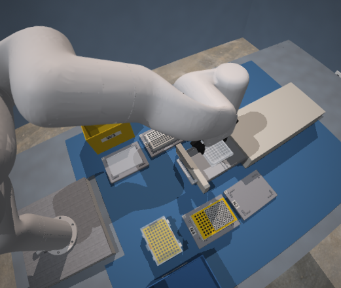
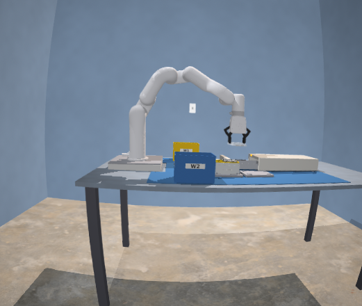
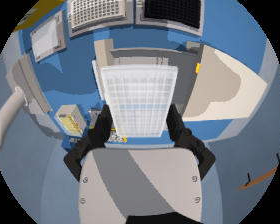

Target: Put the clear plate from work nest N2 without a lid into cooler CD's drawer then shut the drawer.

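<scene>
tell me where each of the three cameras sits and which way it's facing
Top: high over the bench's blue-bin side, looking down across the bench; the white arm fills the left, above the beige cooler's open drawer.
Exterior: out in the room at bench height, facing the grey table side-on; the whole arm shows.
Wrist: on the wrist, looking straight down past both black fingers.
Shared: top and wrist both show the clear ribbed plate held in the gripper above the drawer.

Lab bench (image 2: 123,181): well plates (image 1: 161,236), cooler (image 1: 279,114).

Grey bench (image 2: 116,181), blue mat (image 2: 290,178), blue bin (image 2: 194,167), cooler (image 2: 286,161)
</scene>
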Controlling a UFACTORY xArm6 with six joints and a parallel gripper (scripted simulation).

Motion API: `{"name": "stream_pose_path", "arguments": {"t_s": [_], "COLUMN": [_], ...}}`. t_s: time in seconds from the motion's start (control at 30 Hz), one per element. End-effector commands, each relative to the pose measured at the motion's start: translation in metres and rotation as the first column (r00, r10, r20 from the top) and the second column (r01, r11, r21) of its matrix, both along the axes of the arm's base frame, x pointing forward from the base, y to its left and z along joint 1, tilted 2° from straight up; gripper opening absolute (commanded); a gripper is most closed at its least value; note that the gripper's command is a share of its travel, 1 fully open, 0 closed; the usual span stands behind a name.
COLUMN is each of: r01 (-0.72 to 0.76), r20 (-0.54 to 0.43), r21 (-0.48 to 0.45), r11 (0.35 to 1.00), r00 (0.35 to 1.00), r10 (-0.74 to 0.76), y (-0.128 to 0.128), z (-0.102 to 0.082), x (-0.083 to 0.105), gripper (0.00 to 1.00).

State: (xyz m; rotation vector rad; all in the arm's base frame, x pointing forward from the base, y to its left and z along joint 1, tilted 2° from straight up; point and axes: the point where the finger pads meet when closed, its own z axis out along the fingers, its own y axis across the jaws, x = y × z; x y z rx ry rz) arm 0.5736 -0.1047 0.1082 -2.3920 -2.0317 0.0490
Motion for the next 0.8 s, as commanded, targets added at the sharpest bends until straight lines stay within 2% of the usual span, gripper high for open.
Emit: {"name": "stream_pose_path", "arguments": {"t_s": [0.0, 0.33, 0.77], "r01": [0.000, 0.000, 0.000], "r20": [0.005, 0.005, 0.005], "r21": [-0.001, -0.001, -0.001], "r11": [1.000, 1.000, 1.000], "r00": [1.000, 1.000, 1.000], "r10": [0.000, 0.000, 0.000], "y": [0.000, -0.001, -0.001], "z": [0.002, 0.002, -0.016], "x": [0.001, 0.002, 0.001], "gripper": [0.00, 0.00, 0.00]}}
